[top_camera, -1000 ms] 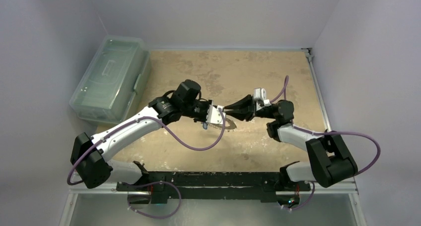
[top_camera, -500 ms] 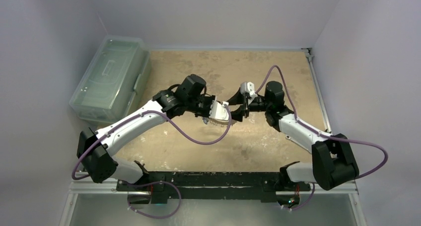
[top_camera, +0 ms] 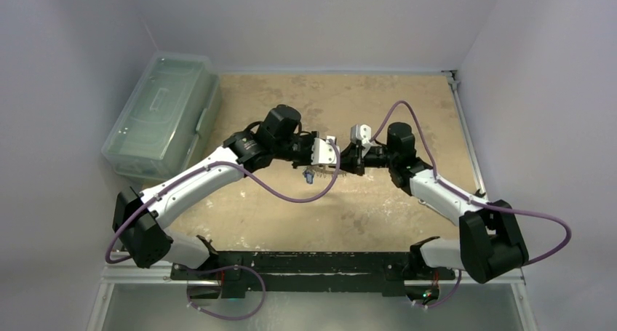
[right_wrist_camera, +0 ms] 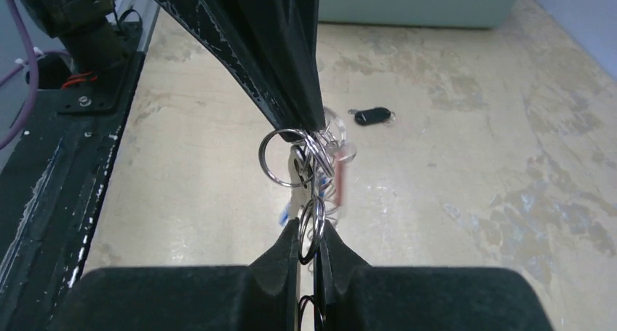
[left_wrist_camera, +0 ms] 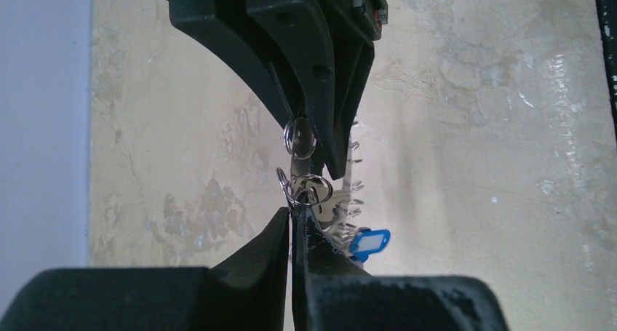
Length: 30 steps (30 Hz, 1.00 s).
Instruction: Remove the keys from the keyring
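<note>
Keys [left_wrist_camera: 340,204], one bearing a blue plastic tag [left_wrist_camera: 369,242], are held as a bunch in mid-air above the table [top_camera: 393,105], between the two arms' tips, which are set nose to nose. The keyring [right_wrist_camera: 263,156] from which they hang is pinched at the tip of the left gripper [left_wrist_camera: 292,218], whose fingers are pressed together on it. The right gripper [right_wrist_camera: 309,233] is clenched on a smaller ring [right_wrist_camera: 321,222] linked into the same cluster, and a black fob [right_wrist_camera: 372,116] is seen lying on the table beyond.

Silvery keyring [right_wrist_camera: 316,149], blue-headed key [left_wrist_camera: 369,242], mottled tan table [left_wrist_camera: 473,127], translucent pale-green box [top_camera: 164,116], black fob [right_wrist_camera: 372,116]
</note>
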Each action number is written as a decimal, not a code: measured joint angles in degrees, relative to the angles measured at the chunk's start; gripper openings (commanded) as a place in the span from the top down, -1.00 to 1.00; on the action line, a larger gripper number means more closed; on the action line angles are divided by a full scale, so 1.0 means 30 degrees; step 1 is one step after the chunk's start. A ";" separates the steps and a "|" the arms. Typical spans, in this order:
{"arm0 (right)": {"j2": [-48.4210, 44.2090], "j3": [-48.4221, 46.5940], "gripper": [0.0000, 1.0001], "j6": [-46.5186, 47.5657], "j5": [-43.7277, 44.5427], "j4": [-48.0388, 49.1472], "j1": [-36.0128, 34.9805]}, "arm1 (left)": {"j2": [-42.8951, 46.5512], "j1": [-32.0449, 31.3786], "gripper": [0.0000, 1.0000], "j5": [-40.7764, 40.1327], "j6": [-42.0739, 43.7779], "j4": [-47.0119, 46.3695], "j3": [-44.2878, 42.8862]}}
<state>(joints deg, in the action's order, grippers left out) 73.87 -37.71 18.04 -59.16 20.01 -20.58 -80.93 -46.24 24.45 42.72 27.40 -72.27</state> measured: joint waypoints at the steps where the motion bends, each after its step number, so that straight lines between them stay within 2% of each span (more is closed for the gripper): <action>1: -0.0007 0.0073 1.00 -0.0029 -0.0015 0.0073 -0.0029 | 0.0000 0.0029 1.00 -0.0073 0.0015 -0.0044 0.0000; 10: -0.0029 0.0109 1.00 -0.0124 0.2404 0.0168 -0.0299 | -0.0393 0.0153 1.00 -0.1435 0.0809 0.0495 -0.0291; 16: -0.0029 0.0102 1.00 0.0182 0.4860 -0.0182 -0.0007 | -0.0940 0.0138 1.00 -0.2929 0.1698 0.2229 -0.0459; 22: -0.0029 0.0044 1.00 0.0364 0.4663 -0.0809 -0.0007 | -0.1319 0.0146 1.00 -0.3548 0.2120 0.2754 -0.1042; 25: -0.0029 0.0044 1.00 0.0357 0.4007 -0.0758 0.0000 | -0.1166 0.0364 0.81 -0.3009 0.1647 0.2069 -0.0954; 30: -0.0029 0.0044 1.00 -0.0073 0.2521 -0.0233 0.0000 | -0.0284 0.2055 0.66 -0.0532 0.0058 -0.0007 -0.0095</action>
<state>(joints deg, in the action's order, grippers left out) 73.78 -37.58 17.82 -51.59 19.31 -20.58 -81.78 -40.07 22.85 42.89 27.38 -72.55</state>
